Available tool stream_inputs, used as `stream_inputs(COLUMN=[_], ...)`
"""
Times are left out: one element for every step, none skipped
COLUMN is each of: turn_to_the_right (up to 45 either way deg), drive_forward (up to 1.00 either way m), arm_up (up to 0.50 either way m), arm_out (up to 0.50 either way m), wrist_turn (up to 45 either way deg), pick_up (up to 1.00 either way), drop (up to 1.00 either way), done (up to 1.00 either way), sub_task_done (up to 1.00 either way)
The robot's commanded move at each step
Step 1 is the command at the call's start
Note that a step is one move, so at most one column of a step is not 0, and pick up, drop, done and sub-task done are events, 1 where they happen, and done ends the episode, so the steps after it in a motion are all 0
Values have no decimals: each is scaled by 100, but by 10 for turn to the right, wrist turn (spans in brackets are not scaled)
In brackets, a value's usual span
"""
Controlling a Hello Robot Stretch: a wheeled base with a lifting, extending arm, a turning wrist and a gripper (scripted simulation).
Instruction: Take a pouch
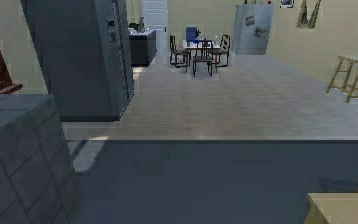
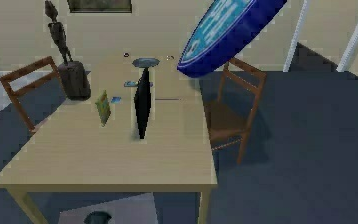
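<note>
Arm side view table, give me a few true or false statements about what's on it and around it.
1. A dark statue stands at the table's far left corner. True.
2. The small green and yellow packet lies on the floor. False: it stands on the tabletop, to the right of the statue.
3. A wooden chair stands at the table's right side. True.
4. The table is round with a glass top. False: it is rectangular, with a light wooden top.
</note>
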Motion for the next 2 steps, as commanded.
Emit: stream_inputs(turn_to_the_right=[0,0], drive_forward=[0,0], arm_up=[50,38], arm_out=[0,0], wrist_turn=[0,0], pick_up=[0,0], drop=[0,0], done=[0,0], sub_task_done=[0,0])
